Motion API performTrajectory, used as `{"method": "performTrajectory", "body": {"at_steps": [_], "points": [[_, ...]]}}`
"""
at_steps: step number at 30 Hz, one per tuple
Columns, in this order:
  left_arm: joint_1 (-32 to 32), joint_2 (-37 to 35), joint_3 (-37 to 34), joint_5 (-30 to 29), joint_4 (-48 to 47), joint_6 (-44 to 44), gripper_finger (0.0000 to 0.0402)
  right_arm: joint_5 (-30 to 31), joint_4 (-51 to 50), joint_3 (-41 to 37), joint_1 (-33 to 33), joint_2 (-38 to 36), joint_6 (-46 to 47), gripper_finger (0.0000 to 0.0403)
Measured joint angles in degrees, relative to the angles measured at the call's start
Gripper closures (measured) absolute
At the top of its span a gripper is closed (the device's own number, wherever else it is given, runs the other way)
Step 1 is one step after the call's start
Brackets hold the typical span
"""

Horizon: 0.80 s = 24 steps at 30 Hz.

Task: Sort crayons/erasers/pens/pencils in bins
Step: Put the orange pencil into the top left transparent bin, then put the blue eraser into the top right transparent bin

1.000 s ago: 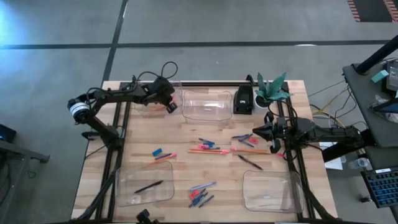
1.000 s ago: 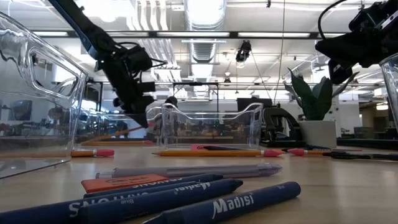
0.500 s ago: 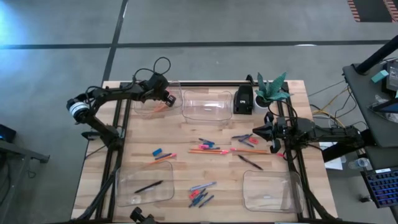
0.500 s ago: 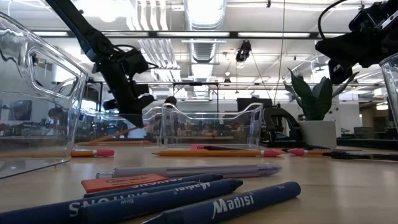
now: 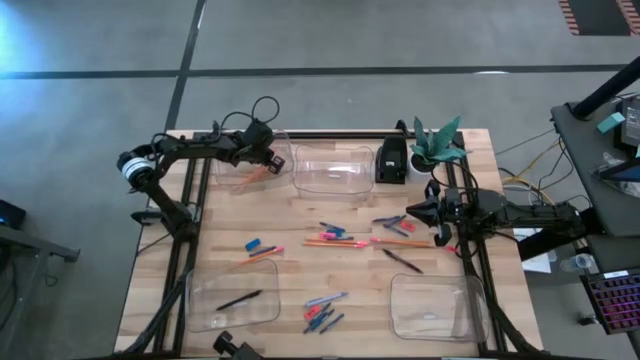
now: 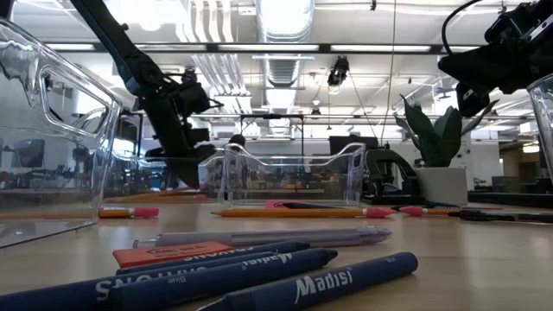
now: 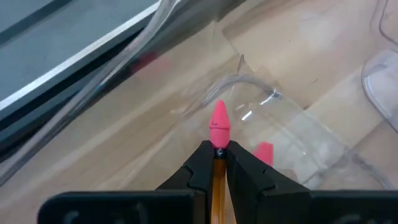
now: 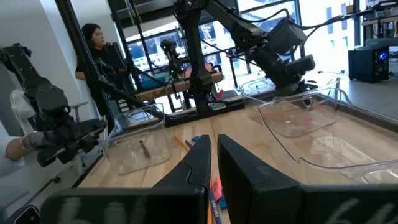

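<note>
You've got the left gripper (image 5: pixel 268 160) over the far-left bin (image 5: pixel 243 166), jaws clamped on a pencil (image 7: pixel 218 149); only the left wrist view shows that grip clearly, w/ the pink end poking past the fingertips above the bin's clear wall and another pink bit lying inside it. From the high view you just see an orange streak in that bin, so you can't tell from there whether the pencil touches the bin floor. The right gripper (image 5: pixel 411 212) waits just right of the scattered pile mid-desk (image 5: pixel 300 215), jaws closed and empty per the right wrist view. Rel. to the pile: the second bin (image 5: pixel 333 168) sits beyond it, the near-left bin (image 5: pixel 232 297) holds one pen (image 5: pixel 239 299), and the near-right bin (image 5: pixel 430 305) is opposite; its contents are hard to make out. The low view gives you what the top view can't: blue crayons (image 6: pixel 259 276) lettered "Madisi", a red eraser (image 6: pixel 168 252) and more pencils (image 6: pixel 298 212) lying flat, but the nearest bin is cut off at the frame edge. A black box (image 5: pixel 391 160) and plant (image 5: pixel 436 145) stand beyond the pile, to its right. A person (image 8: pixel 96 46) shows only in the right wrist view.
</note>
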Motion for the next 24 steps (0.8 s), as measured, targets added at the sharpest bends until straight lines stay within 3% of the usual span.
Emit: {"method": "performTrajectory", "body": {"at_steps": [16,24], "points": [[0.0,-0.21,0.15,-0.14,0.32,1.46,0.0321,0.0,0.0,0.01,-0.01,0.0,0.01,0.038],[-0.45,-6.49,1.15,1.85,0.36,0.45,0.0319,0.0,0.0,-0.01,-0.02,0.0,0.02,0.038]]}}
